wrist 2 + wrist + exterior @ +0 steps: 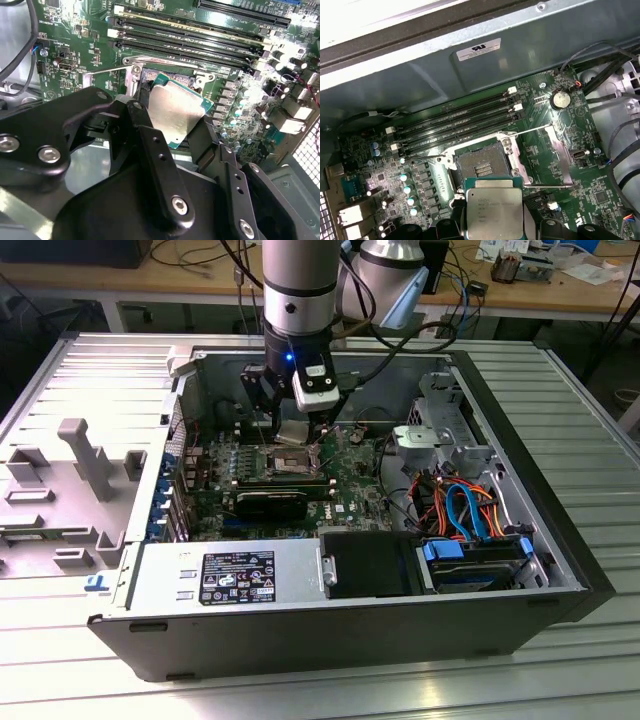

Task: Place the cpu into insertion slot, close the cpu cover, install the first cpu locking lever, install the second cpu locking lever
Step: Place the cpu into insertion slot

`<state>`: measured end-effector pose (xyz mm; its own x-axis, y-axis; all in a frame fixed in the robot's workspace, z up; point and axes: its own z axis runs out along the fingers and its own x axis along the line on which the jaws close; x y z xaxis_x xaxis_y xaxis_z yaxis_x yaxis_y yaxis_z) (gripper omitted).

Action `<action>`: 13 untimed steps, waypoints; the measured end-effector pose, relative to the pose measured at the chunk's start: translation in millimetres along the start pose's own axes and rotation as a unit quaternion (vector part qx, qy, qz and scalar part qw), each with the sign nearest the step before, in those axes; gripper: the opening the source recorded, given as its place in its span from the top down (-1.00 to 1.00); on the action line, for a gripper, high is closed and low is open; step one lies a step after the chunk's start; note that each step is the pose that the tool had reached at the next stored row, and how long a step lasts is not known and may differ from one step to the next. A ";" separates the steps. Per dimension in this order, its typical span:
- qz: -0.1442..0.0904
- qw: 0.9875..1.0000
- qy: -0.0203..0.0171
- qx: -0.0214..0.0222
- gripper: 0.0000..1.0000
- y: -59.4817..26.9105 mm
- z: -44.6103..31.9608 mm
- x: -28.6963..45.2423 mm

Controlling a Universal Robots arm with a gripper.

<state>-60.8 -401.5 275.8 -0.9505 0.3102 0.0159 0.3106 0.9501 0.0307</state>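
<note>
Cpu pinched above the open socket

My gripper [170, 120] is clamped on the cpu [494, 210] by opposite edges. In the exterior view it hangs at the insertion slot's [481, 162] twelve o'clock, unseated, with the cpu cover [547, 155] swung open alongside.

Dull, seemingly brushed metal cpu [494, 212]
</note>
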 end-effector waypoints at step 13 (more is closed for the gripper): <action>0.047 0.999 -0.002 0.000 -0.08 -0.1 0.8 -0.1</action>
<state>-60.8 -401.7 275.1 -0.9171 0.3983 0.0150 0.3986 0.9167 0.0283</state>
